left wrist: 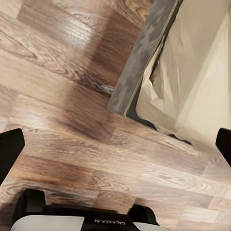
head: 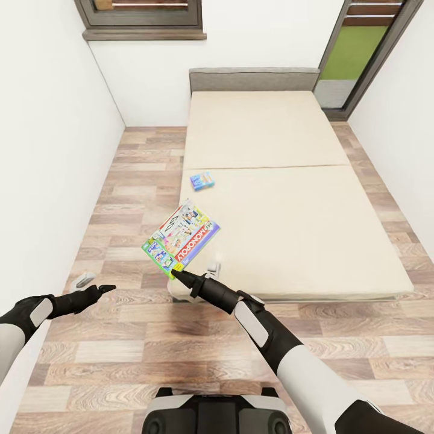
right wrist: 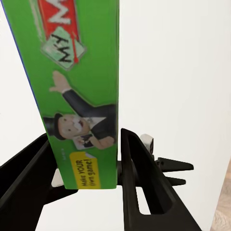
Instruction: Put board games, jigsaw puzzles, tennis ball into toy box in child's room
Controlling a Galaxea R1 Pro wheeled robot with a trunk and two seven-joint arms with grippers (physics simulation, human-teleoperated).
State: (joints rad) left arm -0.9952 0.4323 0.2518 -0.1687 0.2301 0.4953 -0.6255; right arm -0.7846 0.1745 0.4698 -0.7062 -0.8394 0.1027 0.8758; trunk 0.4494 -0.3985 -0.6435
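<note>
The right gripper (head: pixel 176 272) holds a Monopoly board game (head: pixel 181 238) by one corner, its fingers (right wrist: pixel 137 173) clamped on the box's green edge, lifted clear above the near left corner of the bed (head: pixel 301 199). A second, smaller blue board game (head: pixel 202 180) lies on the mattress near its left edge, farther up the bed. The left gripper (head: pixel 103 289) hangs empty over the wood-plank floor (head: pixel 120 361), its fingers (left wrist: pixel 9 151) spread apart. The step in hand appears to be the pickup of the first bed game. Next, the robot likely must turn from the bed and carry the box, kept firmly pinched since the corner grip looks slight, to the toy box on the surface elsewhere in the room.
</note>
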